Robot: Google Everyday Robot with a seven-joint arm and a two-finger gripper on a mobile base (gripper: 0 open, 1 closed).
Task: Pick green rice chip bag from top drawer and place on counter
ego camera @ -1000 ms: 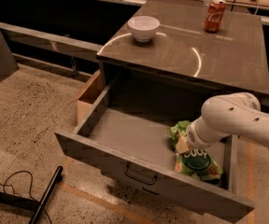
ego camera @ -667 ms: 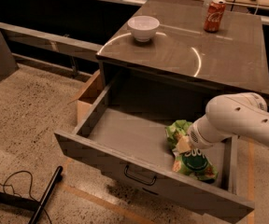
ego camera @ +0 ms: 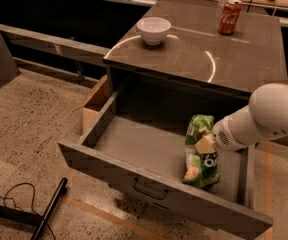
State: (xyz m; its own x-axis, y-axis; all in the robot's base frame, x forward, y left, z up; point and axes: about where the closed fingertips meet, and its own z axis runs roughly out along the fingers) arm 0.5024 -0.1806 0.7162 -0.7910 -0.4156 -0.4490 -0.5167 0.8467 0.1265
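End effector (ego camera: 206, 144) clamped on the green rice chip bag (ego camera: 200, 166) (upright, crinkled), at the right side of the open top drawer (ego camera: 139, 149); counter (ego camera: 184, 54) above carries a white bowl (ego camera: 153, 30).

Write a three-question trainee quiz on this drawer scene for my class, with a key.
1. Which two things stand on the counter?
2. True or false: the green rice chip bag lies on the counter.
3. The gripper is: A) at the bag, inside the open top drawer; B) above the counter; C) out of view.
Key: 1 white bowl and red soda can; 2 false; 3 A.
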